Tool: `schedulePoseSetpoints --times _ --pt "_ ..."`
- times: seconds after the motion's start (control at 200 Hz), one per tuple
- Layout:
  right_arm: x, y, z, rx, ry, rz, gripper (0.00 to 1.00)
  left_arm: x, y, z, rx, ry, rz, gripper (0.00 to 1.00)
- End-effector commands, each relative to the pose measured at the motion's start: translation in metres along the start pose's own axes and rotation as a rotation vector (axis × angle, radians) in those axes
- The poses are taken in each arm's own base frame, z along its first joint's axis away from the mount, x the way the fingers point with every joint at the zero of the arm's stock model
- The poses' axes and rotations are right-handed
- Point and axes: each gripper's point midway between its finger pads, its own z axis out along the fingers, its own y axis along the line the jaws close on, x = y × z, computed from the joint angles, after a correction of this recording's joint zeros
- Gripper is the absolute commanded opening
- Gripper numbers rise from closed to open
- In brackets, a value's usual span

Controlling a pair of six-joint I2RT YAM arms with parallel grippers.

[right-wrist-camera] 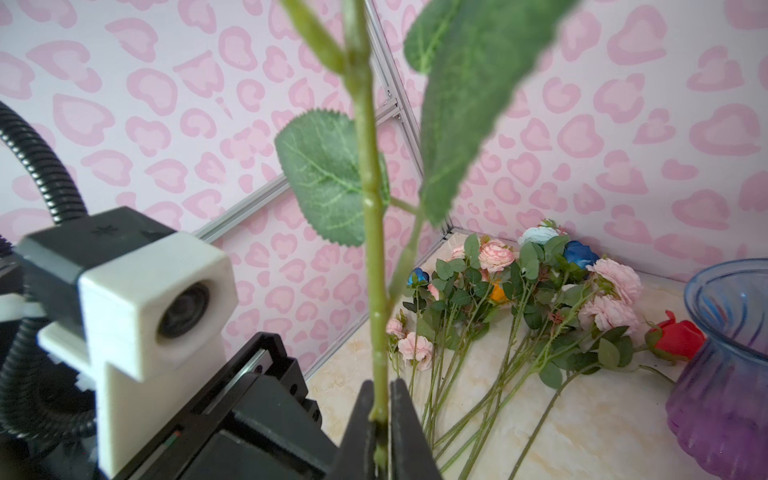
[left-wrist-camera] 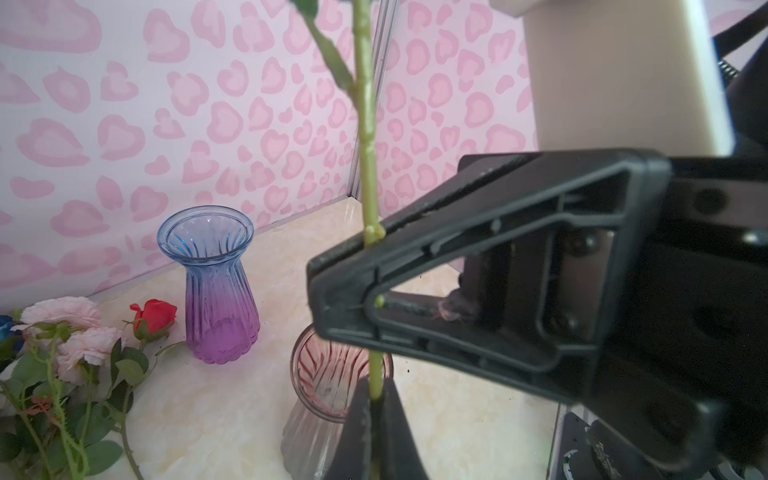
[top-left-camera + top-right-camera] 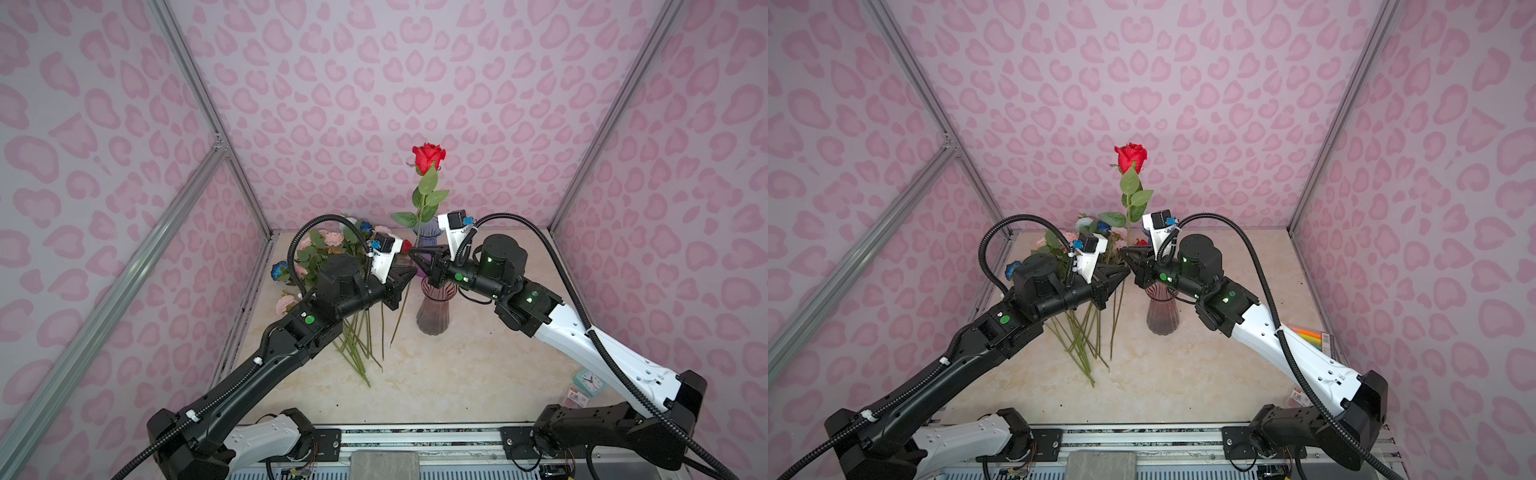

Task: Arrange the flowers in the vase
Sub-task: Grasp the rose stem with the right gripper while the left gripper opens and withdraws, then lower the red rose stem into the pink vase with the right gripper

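A red rose (image 3: 428, 157) (image 3: 1131, 157) stands upright on its long green stem (image 2: 368, 124) (image 1: 372, 249). My right gripper (image 3: 411, 252) (image 3: 1123, 252) (image 2: 320, 297) (image 1: 380, 388) is shut on the stem. Just below it my left gripper (image 3: 410, 272) (image 3: 1125, 272) (image 2: 376, 388) is shut on the same stem. The stem's lower end hangs left of a pink ribbed glass vase (image 3: 433, 316) (image 3: 1160, 316) (image 2: 324, 382), outside it. The other flowers (image 3: 332, 249) (image 3: 1059, 245) (image 1: 519, 299) lie in a pile at the back left.
A blue-to-purple glass vase (image 3: 428, 237) (image 2: 220, 291) (image 1: 727, 374) stands behind the pink one, with another red rose (image 2: 154, 316) (image 1: 675, 338) lying beside it. A small clock (image 3: 589, 381) and coloured packets (image 3: 1308, 334) lie under the right arm. Pink-patterned walls enclose three sides.
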Motion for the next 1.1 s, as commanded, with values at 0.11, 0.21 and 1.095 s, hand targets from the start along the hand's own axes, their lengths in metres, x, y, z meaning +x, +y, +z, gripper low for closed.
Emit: schedulePoseSetpoints --times 0.11,0.21,1.095 --pt "-0.022 -0.004 -0.007 0.058 -0.098 -0.034 0.01 -0.019 0.008 -0.013 -0.071 -0.084 -0.001 0.46" --pt "-0.036 -0.003 -0.012 0.096 -0.116 -0.077 0.00 -0.027 0.022 -0.025 -0.162 -0.127 0.009 0.61" --pt "-0.069 -0.105 -0.045 0.511 -0.140 -0.181 0.01 -0.033 0.113 -0.079 -0.707 -0.281 -0.077 0.72"
